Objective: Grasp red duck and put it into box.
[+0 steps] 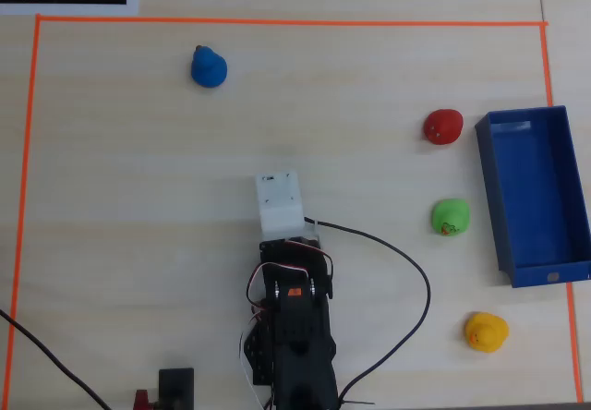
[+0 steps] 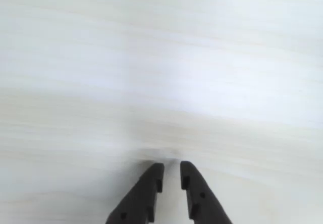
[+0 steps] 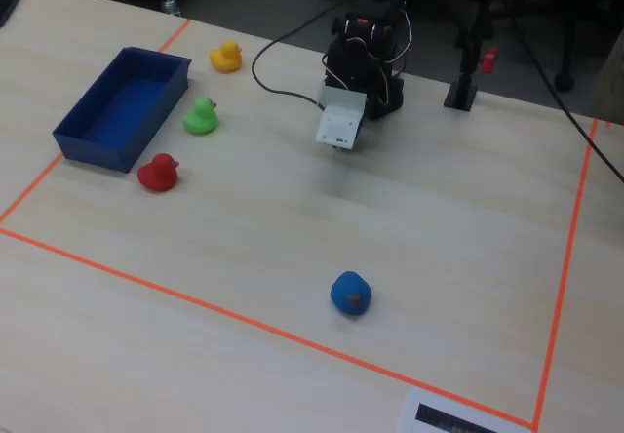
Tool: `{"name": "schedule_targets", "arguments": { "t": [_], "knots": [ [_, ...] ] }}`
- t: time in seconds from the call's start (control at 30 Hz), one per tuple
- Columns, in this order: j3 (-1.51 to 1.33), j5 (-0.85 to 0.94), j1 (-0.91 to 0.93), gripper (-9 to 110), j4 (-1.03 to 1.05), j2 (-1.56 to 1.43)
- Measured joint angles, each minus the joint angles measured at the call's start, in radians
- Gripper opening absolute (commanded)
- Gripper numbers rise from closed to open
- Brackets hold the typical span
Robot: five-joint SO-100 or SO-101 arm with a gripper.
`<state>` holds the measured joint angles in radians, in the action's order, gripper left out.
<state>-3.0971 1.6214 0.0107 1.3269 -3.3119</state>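
The red duck (image 1: 443, 126) sits on the pale wood table, just left of the blue box's (image 1: 489, 198) upper corner in the overhead view. In the fixed view the red duck (image 3: 158, 173) is right of the box's (image 3: 93, 150) near end. The box is empty. My gripper (image 2: 171, 166) shows in the wrist view as two black fingertips with a narrow gap, holding nothing, over bare table. In the overhead view it is hidden under the white wrist mount (image 1: 280, 202), well left of the red duck.
A green duck (image 1: 451, 217) and a yellow duck (image 1: 486, 331) sit left of the box, below the red one. A blue duck (image 1: 209, 66) sits far at the upper left. Orange tape (image 1: 277, 22) frames the area. A black cable (image 1: 420, 276) loops right of the arm.
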Motion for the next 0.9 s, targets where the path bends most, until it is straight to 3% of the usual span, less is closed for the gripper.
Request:
{"name": "schedule_targets", "arguments": {
  "t": [0.7, 0.9],
  "knots": [
    [0.0, 0.0, 0.0, 5, 0.0, 0.0],
    [0.0, 0.0, -0.012, 0, 0.0, 0.0]
  ]
}}
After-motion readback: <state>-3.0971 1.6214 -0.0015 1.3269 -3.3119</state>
